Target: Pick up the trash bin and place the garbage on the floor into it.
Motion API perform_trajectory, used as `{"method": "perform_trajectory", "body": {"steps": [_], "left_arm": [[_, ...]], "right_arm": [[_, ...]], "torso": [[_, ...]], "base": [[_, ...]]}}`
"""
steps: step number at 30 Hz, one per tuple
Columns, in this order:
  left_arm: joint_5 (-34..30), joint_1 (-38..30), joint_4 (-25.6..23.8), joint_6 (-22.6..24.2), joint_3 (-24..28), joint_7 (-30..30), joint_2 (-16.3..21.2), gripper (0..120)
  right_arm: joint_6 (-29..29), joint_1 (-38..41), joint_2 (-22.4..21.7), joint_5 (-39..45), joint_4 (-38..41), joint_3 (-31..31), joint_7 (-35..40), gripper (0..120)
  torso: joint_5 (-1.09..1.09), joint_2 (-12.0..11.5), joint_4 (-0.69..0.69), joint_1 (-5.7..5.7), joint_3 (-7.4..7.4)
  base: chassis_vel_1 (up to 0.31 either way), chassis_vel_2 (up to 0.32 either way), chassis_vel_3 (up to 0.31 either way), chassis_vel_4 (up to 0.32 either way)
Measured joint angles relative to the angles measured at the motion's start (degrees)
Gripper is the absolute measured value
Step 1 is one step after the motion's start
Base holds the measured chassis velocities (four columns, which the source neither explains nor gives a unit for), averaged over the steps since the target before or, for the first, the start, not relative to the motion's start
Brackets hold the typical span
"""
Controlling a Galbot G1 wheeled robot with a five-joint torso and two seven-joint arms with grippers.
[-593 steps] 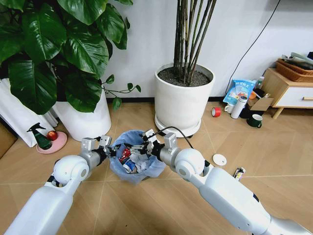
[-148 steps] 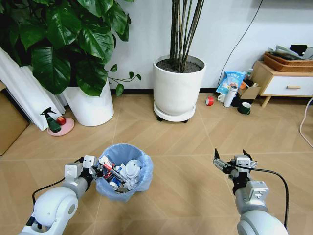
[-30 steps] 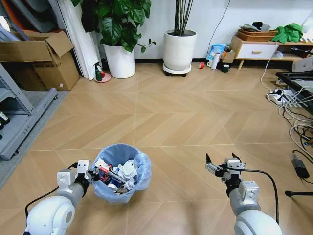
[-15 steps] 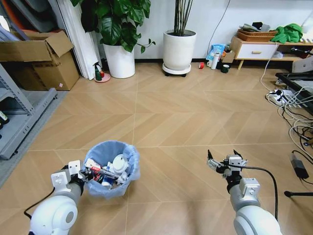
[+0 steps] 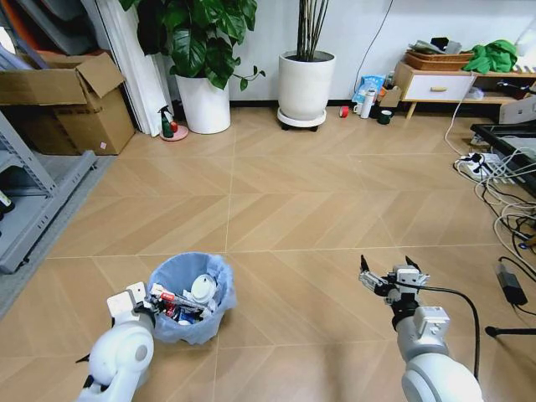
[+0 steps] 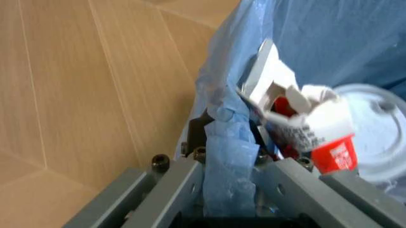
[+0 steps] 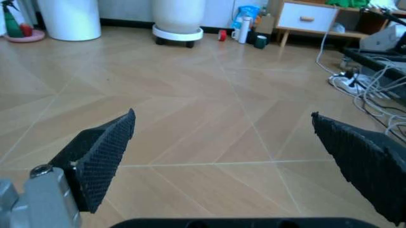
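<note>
The trash bin (image 5: 191,298), small and lined with a crinkly light blue bag, hangs low at my front left. My left gripper (image 5: 152,304) is shut on its near rim; in the left wrist view the grey fingers (image 6: 184,180) pinch the blue bag and rim of the trash bin (image 6: 228,142). Garbage lies inside: a white disc (image 5: 201,287), a red wrapper (image 5: 167,297), and up close a red and white carton (image 6: 314,130) beside a white lid (image 6: 377,142). My right gripper (image 5: 390,279) is held open over bare floor at the front right, its black pads (image 7: 104,152) wide apart with nothing between them.
Two white plant pots (image 5: 306,86) and a spray bottle (image 5: 167,123) stand by the far wall. A cardboard box (image 5: 71,100) and grey shelving (image 5: 33,201) line the left. Cables and a power strip (image 5: 494,167) crowd the right. A low cabinet (image 5: 435,84) stands far right.
The left arm has drawn back toward me and to the left, carrying the bin with it. The right gripper has opened wider and moved away from the bin to the right.
</note>
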Motion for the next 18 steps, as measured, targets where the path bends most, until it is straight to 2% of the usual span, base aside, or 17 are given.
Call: {"method": "perform_trajectory", "body": {"steps": [5,18], "left_arm": [[-4.68,-3.44,2.17,0.61,0.65,-2.69,2.19,0],[-7.67,-3.53,4.57,1.7,-0.08,-4.37,2.74,0]], "right_arm": [[0.45,-0.69,0.94,0.02,-0.06,1.46,-0.27,100],[0.49,0.02,1.32,-0.03,-0.66,1.36,-0.26,100]], "torso": [[0.01,0.0,0.0,0.0,0.0],[0.0,0.0,0.01,0.0,0.0]], "base": [[0.0,0.0,0.0,0.0],[0.0,0.0,0.0,0.0]]}}
